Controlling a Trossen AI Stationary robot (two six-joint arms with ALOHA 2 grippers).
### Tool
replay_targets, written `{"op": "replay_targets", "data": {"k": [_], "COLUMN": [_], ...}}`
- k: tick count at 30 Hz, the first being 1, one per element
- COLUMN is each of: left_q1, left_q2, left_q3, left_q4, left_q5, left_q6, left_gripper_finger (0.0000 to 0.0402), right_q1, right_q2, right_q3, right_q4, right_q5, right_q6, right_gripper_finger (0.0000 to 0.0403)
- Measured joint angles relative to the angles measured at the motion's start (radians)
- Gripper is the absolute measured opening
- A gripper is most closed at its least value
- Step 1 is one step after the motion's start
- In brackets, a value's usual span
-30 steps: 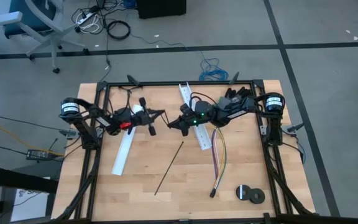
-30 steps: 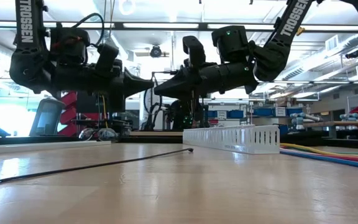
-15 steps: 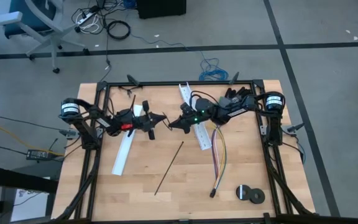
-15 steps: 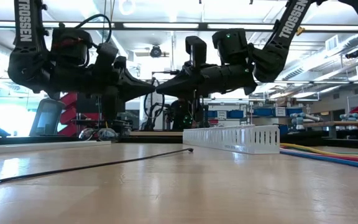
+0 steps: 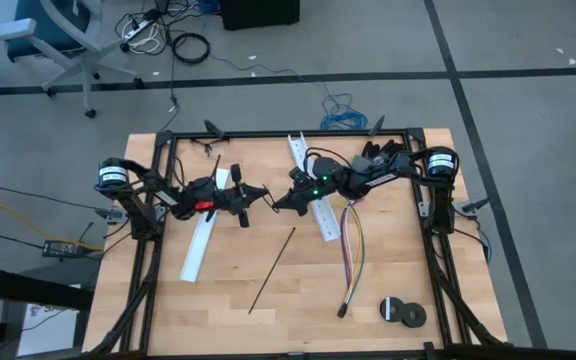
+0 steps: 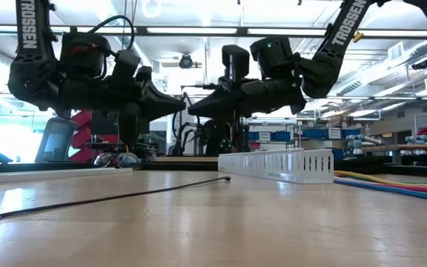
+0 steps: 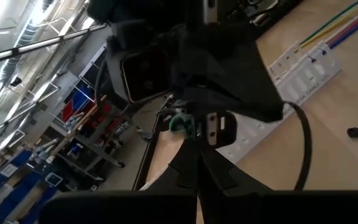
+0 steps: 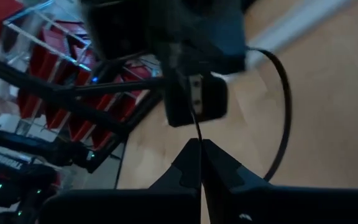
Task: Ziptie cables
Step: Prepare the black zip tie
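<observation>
Both grippers hover above the table's middle, tips facing each other. My left gripper point(image 5: 251, 190) point(image 7: 197, 171) and my right gripper point(image 5: 276, 200) point(image 8: 199, 146) are each shut on one thin black ziptie point(image 7: 304, 143), which bows out in a loop point(image 8: 283, 93) beside them. A second ziptie point(image 5: 273, 268) point(image 6: 110, 196) lies flat on the wood nearer the table's near edge. The cables point(image 5: 351, 255) point(image 6: 391, 182), yellow, blue, purple and pinkish, lie on the table right of centre, with their dark end toward the near edge. My left gripper pinches the ziptie strip point(image 7: 197, 163) between its two fingertips, coming level from the table's left. The strip is lifted clear of the table and bows out in a loop toward the right gripper. My right gripper pinches the ziptie strip point(image 8: 197, 127) at its fingertips, coming level from the table's right. The strip is clear of the table, and its free length curves away in a slack loop.
A white slotted channel point(image 5: 313, 190) point(image 6: 273, 163) lies under the right arm, and a plain white strip point(image 5: 200, 240) lies under the left arm. Two black tape rolls point(image 5: 403, 312) sit near the near right corner. Black frame rails point(image 5: 158, 230) border the table.
My left gripper has turned about its long axis and crept slightly toward the table's near edge. Both stay shut on the ziptie, clear of the table.
</observation>
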Motion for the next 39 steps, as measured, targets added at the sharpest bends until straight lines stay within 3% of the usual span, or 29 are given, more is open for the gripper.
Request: {"op": "replay_targets", "data": {"k": [4,10,19,27,39], "left_q1": [-0.002,-0.031,-0.035,-0.059,-0.061], "left_q2": [0.000,0.000,0.000,-0.002,0.000], "left_q3": [0.001,0.054,0.083,0.084,0.077], "left_q4": [-0.027,-0.230,-0.219,-0.258,-0.279], "left_q5": [0.000,-0.030,-0.041,-0.058,-0.064], "left_q6": [0.001,0.029,0.049,0.045,0.044], "left_gripper_finger": [0.0001,0.0000,0.0000,0.0000,0.0000], "right_q1": [-0.009,-0.011,-0.017,-0.033,-0.039], "right_q2": [0.000,0.000,0.000,0.001,0.001], "right_q3": [0.000,0.035,0.080,0.079,0.079], "right_q4": [-0.040,-0.079,-0.334,-0.210,-0.246], "right_q5": [-0.029,-0.089,-0.027,-0.003,-0.158], "right_q6": [-0.004,-0.017,-0.083,-0.106,-0.192], "right_gripper_finger": [0.0000,0.0000,0.0000,0.0000,0.0015]}}
